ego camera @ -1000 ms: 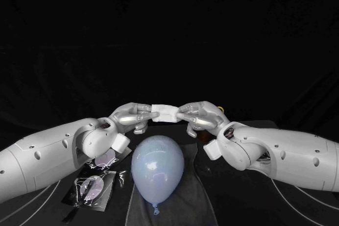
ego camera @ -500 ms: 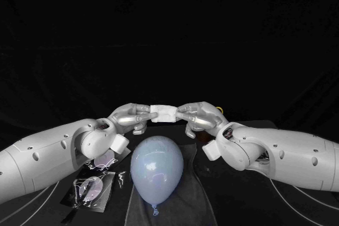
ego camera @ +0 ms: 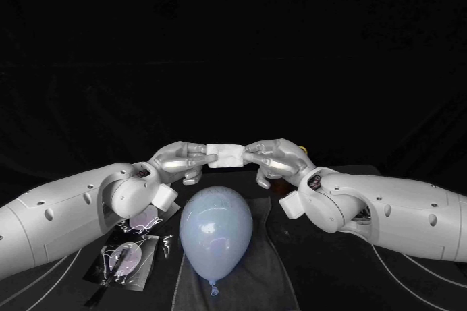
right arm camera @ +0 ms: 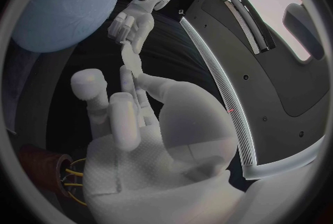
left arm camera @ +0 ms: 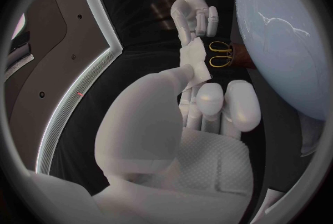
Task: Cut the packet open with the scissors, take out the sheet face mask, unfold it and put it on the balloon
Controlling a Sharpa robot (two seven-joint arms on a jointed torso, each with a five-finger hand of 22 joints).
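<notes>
The mask [ego camera: 228,154] is held in the air just beyond the balloon's [ego camera: 216,230] round end. It is a small folded white wad, not yet opened. One edge is pinched by the left hand [ego camera: 180,161] and the opposite edge by the right hand [ego camera: 277,159], each between thumb and fingertips. Nothing else is held by either hand. The balloon lies on the counter [ego camera: 341,284], with its knot end toward the robot. The packet [ego camera: 127,257] lies flat beside the balloon, on the left arm's side.

Several failures can be foreseen.

- **Tearing:** If every layer of the fold is caught in each pinch, nothing will be freed when the hands are drawn apart. The thin sheet is then likely to be stretched or torn.
- **Slipping:** Such a sheet is probably wet and slick. An edge could slip from one hand, leaving the mask hanging crumpled from the other or dropped beside the balloon.
- **Layers sticking:** Damp layers may cling together, so only a partial unfolding would be achieved.
- **Balloon rolling:** The balloon appears to be restrained by nothing. It could be rolled or nudged away from the mask when the sheet is lowered.
- **Skewed placement:** If the sheet is laid off-centre, it would end up skewed on the curved surface.
</notes>
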